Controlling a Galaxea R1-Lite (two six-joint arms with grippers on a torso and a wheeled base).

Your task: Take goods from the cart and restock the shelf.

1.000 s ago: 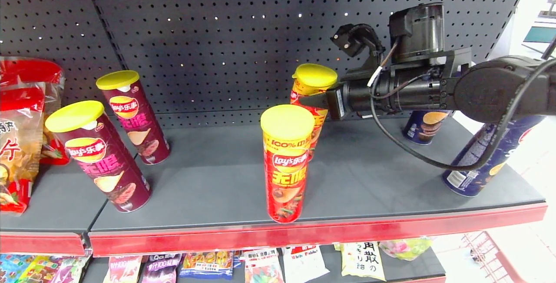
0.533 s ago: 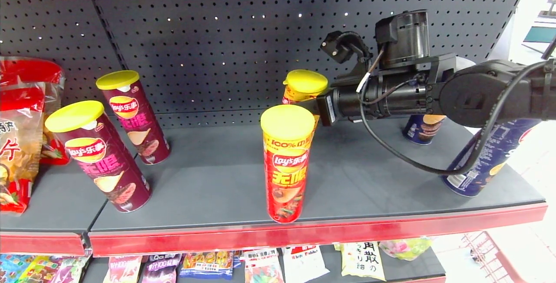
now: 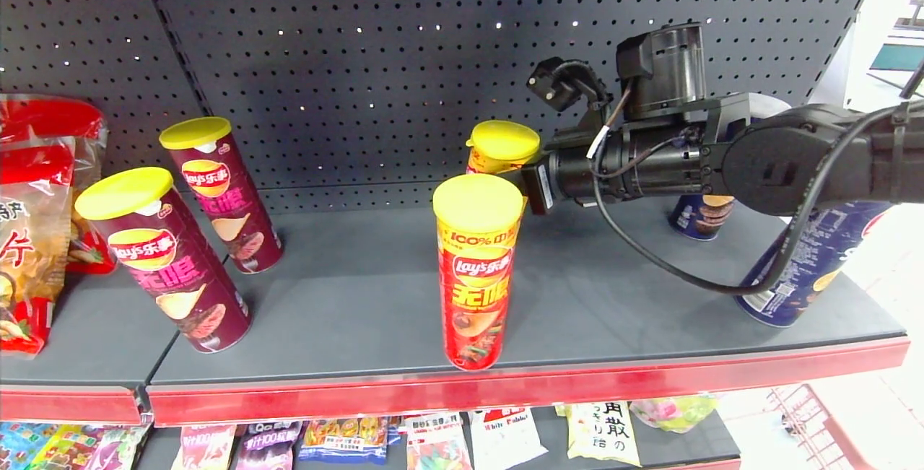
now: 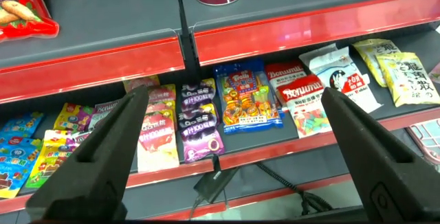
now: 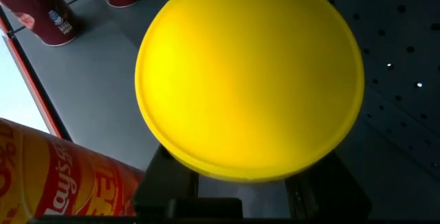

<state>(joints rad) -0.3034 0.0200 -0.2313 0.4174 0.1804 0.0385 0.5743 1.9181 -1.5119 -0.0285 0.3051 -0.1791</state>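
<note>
- The right claw (image 3: 525, 180) is clamping a red can (image 3: 503, 145) just under its yellow lid, jaws closed on its sides.
- The can is standing upright at the back of the shelf (image 3: 346, 297), directly behind the front can (image 3: 476, 268) and near the pegboard (image 3: 361, 58).
- The front can is hiding its base, so I cannot tell whether it is sitting on the shelf or hanging just above it.
- By my reading, the step in hand is setting this can down in the back row.
- Doing it well is meaning keeping the can vertical, lowering straight until the base is lying flat, and opening only then.
- The gap to the front can is looking tight, so the opening should be staying small and the retreat running back along the arm's own line, not toward the shelf edge.
- A blue can (image 3: 704, 214) is standing behind the arm, so a low, wide swing is risking a knock.
- The left claw (image 4: 234, 99) is hanging wide open with nothing in it, facing the snack bags (image 4: 302, 100) on the lower shelf, well apart from this work.
</note>
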